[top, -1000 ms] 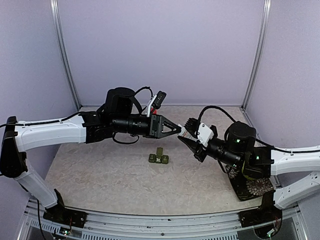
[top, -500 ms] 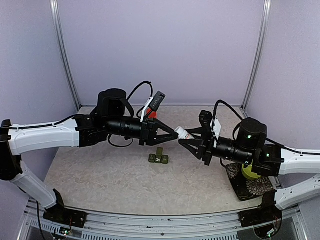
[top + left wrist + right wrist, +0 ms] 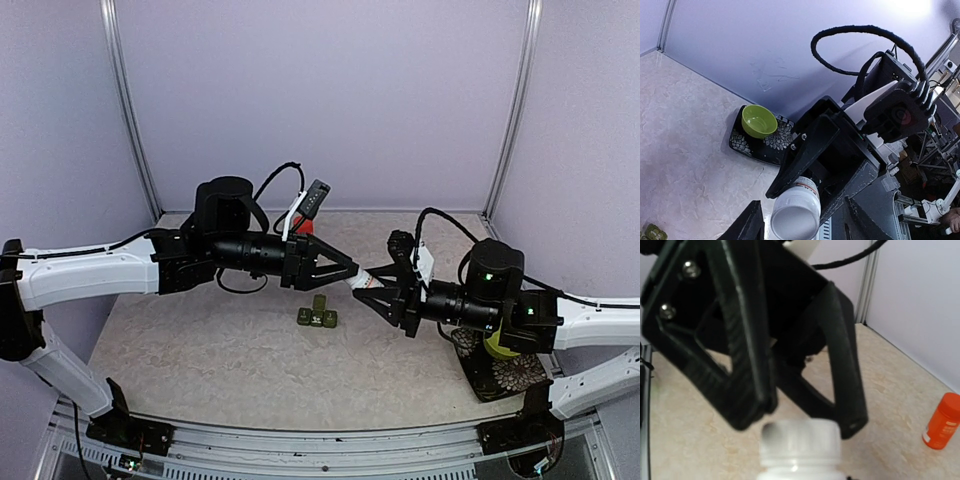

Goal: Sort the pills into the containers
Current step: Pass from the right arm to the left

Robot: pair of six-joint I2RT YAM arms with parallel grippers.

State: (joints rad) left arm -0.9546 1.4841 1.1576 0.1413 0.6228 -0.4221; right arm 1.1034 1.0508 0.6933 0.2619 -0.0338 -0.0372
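Pill box (image 3: 317,316): dark green, three square compartments in a row, one lid seemingly raised. It is located at the centre of the tabletop (image 3: 200,350). The right gripper (image 3: 367,287) is clamped on a white bottle (image 3: 796,212). The left gripper (image 3: 353,274) is parted around the cap (image 3: 801,437), not touching it.

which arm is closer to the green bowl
Right. The right arm passes just over the green bowl, partly hiding it; the left arm is across the table, well away.
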